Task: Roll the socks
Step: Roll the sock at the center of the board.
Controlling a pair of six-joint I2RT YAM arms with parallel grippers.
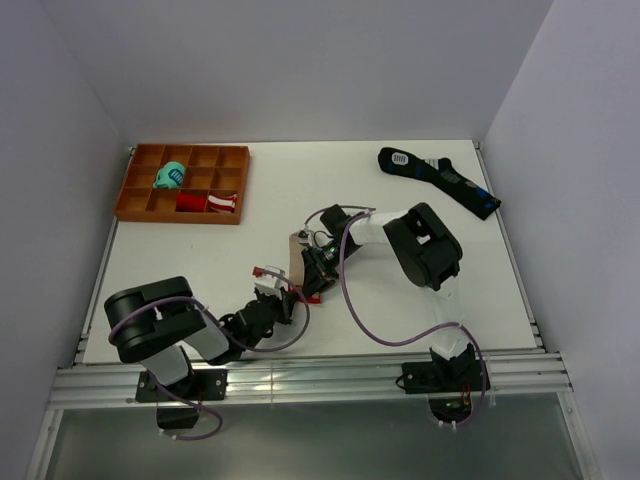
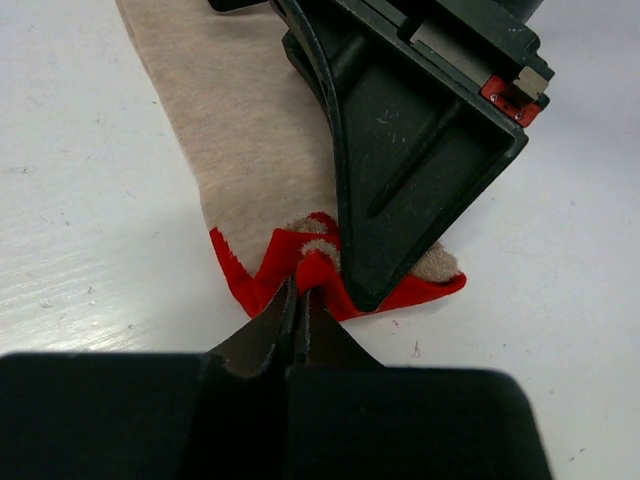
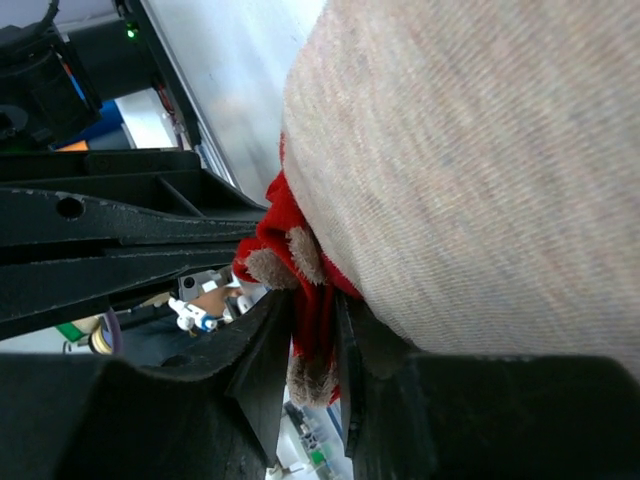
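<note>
White desk (image 1: 200,250) carries everything. Nearest, the left pincer (image 2: 298,292) is clenched on the red end of the socks (image 2: 235,130), near the middle of the desk. The right pincer (image 3: 315,335) grasps this same red end. Beyond, the beige length lies flat and unrolled, so I judge the rolling hardly begun, with nearly all left to do.

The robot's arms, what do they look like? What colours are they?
Both are mostly black with chunky round joints and white tube-like parts: the left arm and the right arm. Thin purple cables loop along them. Each ends in a black two-fingered hand: left hand, right hand.
</note>
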